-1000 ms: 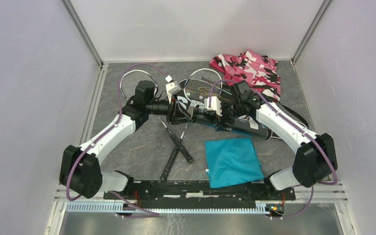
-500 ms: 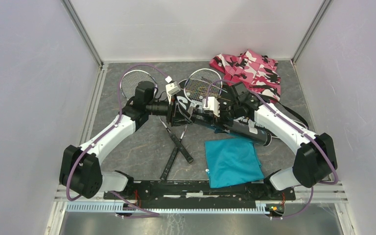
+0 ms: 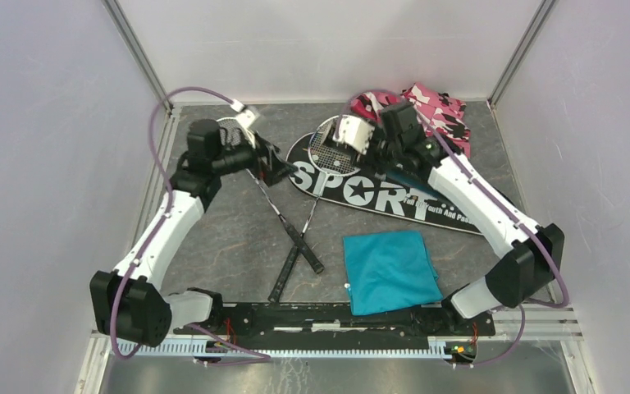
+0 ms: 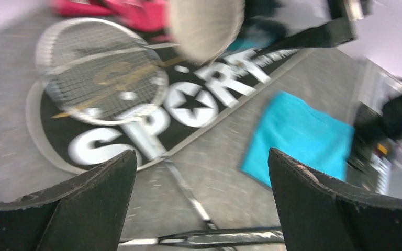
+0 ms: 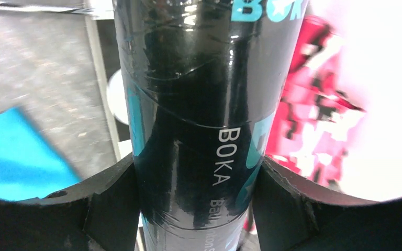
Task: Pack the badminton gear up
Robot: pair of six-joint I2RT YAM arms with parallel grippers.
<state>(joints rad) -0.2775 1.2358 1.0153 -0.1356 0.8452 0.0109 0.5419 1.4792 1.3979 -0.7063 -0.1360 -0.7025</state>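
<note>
Right gripper (image 5: 193, 166) is clamped around the long black tube (image 5: 204, 83). Its arm is stretched far out beside the camouflage fabric (image 3: 443, 111), above the wide end of the "SPORT" bag (image 3: 394, 197). Left gripper (image 4: 200, 157) hangs with jaws spread wide and holds nothing, arm extended to the far left. One racquet (image 3: 334, 146) rests its head on the bag, and its handle crosses the other racquet (image 3: 308, 253) on the table (image 3: 213, 246).

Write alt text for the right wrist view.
The right hand grips a glossy black tube marked BOKA, which fills the middle of the frame. Blurred behind it are a teal cloth at lower left and pink camouflage fabric at right.
</note>
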